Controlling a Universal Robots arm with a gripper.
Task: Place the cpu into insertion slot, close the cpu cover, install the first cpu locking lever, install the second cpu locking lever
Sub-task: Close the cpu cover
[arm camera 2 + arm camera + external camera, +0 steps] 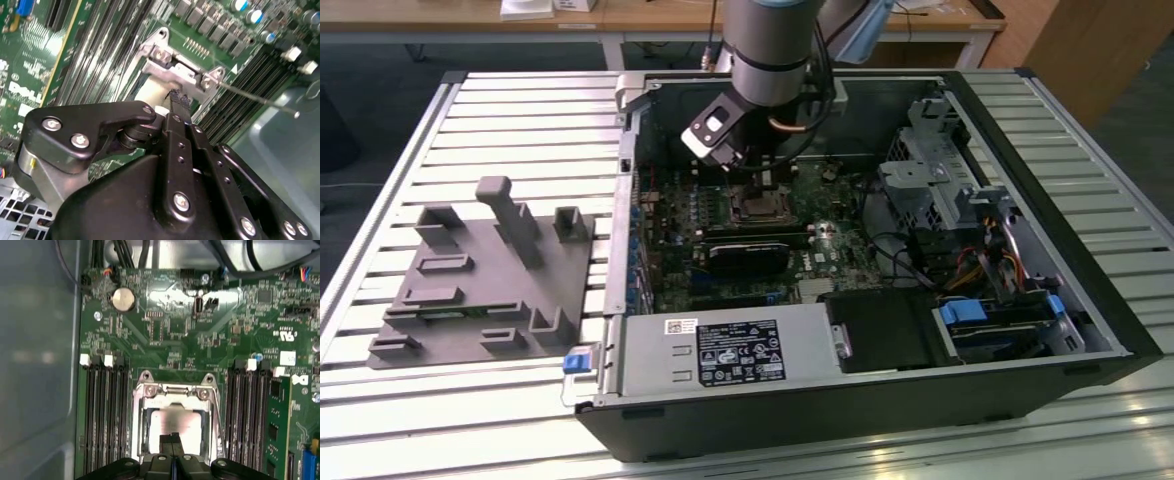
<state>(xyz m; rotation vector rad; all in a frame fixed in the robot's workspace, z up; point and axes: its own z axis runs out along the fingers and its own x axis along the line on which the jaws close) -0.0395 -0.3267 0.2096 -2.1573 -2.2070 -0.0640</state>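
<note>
1. The slatted bench (480, 110) carries an open computer case (854, 420); a grey moulded fixture (480, 280) lies well apart from the gripper, towards the exterior view's left.
2. The green motherboard (170, 340) lies flat inside the case, directly under the gripper.
3. The gripper (172, 438) hangs low over the board with its two fingers drawn narrow, tips pressed together with nothing visible between them.
4. Long black memory slots (102, 415) run in banks on both sides of the gripper.
5. The insertion slot (758, 208) sits right below the gripper's tips.
6. The cpu cover (175, 389) lies down over the slot; its silvery frame surrounds the chip, and its screwed edge is just beyond the fingertips.
7. The cpu (175, 420) is seated in the slot, its pale metal top showing through the cover's cut-out, just beside the tips — whether they touch it I cannot tell.
8. A thin metal locking lever (260, 101) juts away from the cover's corner, slanting out over the memory slots and apart from the gripper.
9. A round coin battery (123, 299) sits on the board, well beyond the gripper.
</note>
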